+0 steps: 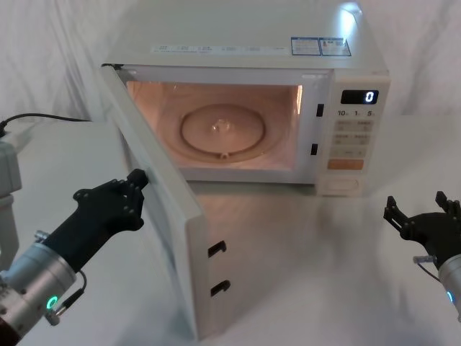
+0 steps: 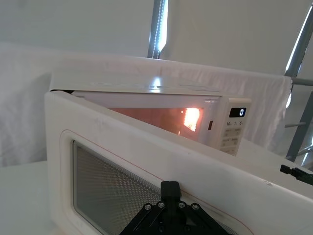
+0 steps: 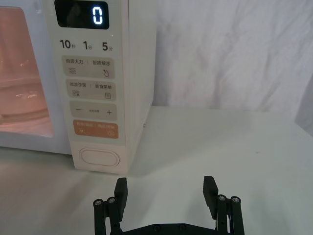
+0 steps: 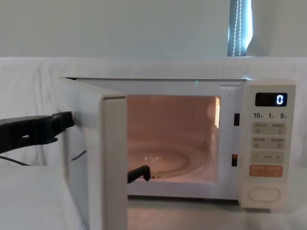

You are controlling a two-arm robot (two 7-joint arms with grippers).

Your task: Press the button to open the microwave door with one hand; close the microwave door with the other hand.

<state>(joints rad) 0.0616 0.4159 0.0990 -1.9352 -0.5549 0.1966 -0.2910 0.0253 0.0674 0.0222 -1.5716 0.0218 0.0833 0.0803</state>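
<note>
The cream microwave (image 1: 245, 32) stands at the back with its cavity lit and the glass turntable (image 1: 222, 130) showing. The microwave door (image 1: 181, 223) is swung wide open toward me on its left hinge. My left gripper (image 1: 137, 178) is shut, with its tip against the door's outer face (image 2: 98, 127), next to the window (image 2: 107, 191); from the chest it comes in from the left (image 4: 64, 120). The button (image 3: 100, 158) sits at the bottom of the control panel (image 1: 340, 184). My right gripper (image 3: 166, 190) hovers open a short way in front of it, low on the right (image 1: 423, 215).
The display (image 3: 81, 13) reads 0, above an orange key (image 3: 95, 129). Two latch hooks (image 1: 217, 249) stick out of the door's free edge. A black cable (image 1: 43, 117) and a white device (image 1: 7, 169) lie at the left. A white cloth backdrop (image 3: 234, 49) hangs behind.
</note>
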